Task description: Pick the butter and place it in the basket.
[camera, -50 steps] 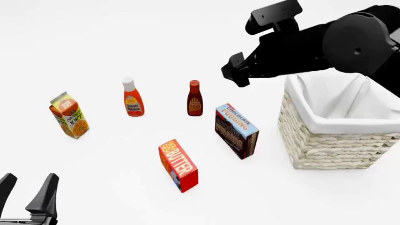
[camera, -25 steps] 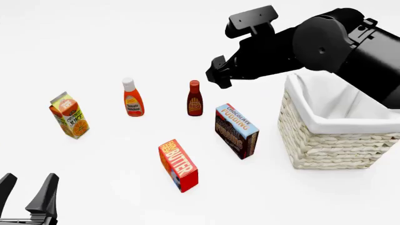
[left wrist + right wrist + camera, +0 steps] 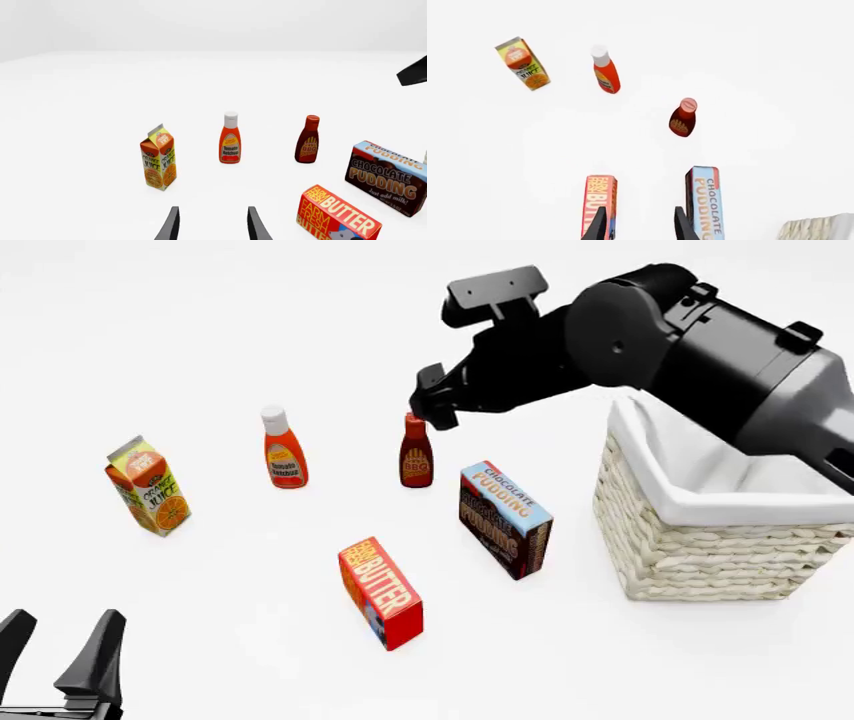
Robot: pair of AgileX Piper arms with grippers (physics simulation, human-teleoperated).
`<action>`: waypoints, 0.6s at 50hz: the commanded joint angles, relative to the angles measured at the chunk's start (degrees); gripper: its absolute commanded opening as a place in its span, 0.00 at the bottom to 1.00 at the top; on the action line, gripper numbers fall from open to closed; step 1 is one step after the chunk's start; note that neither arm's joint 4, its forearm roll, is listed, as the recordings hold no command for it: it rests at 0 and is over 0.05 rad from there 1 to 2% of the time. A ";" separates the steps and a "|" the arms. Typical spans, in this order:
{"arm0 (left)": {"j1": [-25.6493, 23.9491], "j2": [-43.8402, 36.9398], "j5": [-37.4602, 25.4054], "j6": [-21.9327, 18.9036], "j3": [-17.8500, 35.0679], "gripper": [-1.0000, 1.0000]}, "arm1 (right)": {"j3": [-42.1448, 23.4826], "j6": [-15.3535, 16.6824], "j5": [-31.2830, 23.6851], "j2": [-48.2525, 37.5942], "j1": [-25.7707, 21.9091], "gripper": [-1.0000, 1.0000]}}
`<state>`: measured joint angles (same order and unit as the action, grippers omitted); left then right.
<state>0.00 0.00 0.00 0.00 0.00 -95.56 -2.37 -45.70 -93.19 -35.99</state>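
Left wrist: your left tool (image 3: 211, 225) hangs with fingers spread — the butter (image 3: 339, 216) stands on the desk beside the pudding box (image 3: 387, 176).

Front: your right tool (image 3: 430, 405) has swung leftward from the basket (image 3: 721, 530), now above the BBQ bottle (image 3: 416, 453).

Right wrist: its fingers stand apart, empty.

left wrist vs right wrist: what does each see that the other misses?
Left wrist only: the open left gripper and a black piece of the other arm. Right wrist only: the open right gripper and a corner of the basket. Both: butter, chocolate pudding, BBQ bottle, ketchup, orange juice carton.
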 commanded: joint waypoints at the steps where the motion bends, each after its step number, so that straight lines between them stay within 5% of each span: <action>1: 0.00 0.00 0.00 0.00 0.00 1.00 | -1.83 -1.39 0.14 -2.76 -1.29 1.00; 30: 0.00 0.00 0.00 0.00 0.00 1.00 | -4.44 -5.38 0.05 -8.04 -3.82 1.00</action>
<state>0.00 0.00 0.00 0.00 0.00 -99.41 -6.67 -45.91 -99.75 -39.16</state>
